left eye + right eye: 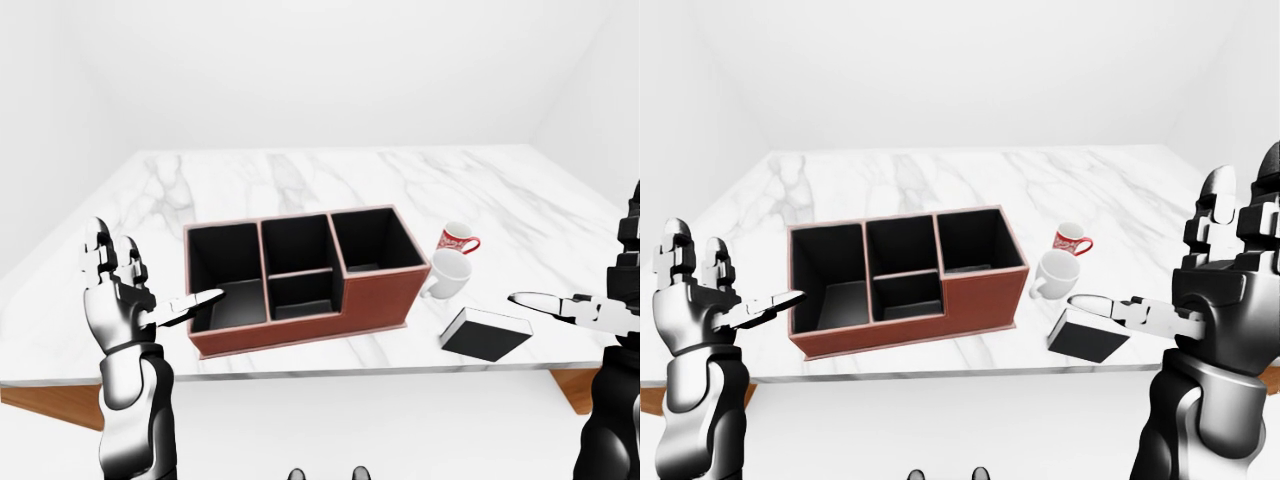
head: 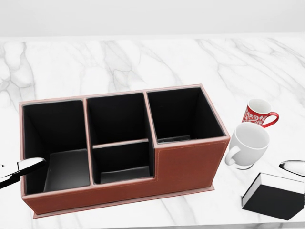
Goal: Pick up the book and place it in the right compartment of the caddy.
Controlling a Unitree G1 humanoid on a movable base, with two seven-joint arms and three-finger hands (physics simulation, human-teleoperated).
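Observation:
A black book [image 1: 486, 334] with white page edges lies flat on the marble table, right of the caddy; it also shows in the head view [image 2: 275, 196]. The brown leather caddy [image 2: 188, 162] has black compartments; its right compartment [image 2: 183, 114] holds nothing. My right hand [image 1: 1220, 290] is open, its finger [image 1: 545, 302] held just above and right of the book, not touching it. My left hand [image 1: 125, 290] is open, its finger [image 2: 21, 168] by the caddy's left end.
A white mug [image 2: 248, 145] stands between the caddy and the book. A red patterned mug [image 2: 257, 112] stands just above it in the head view. The marble table [image 1: 300, 180] stretches away behind the caddy; its near edge [image 1: 300, 372] runs below the caddy.

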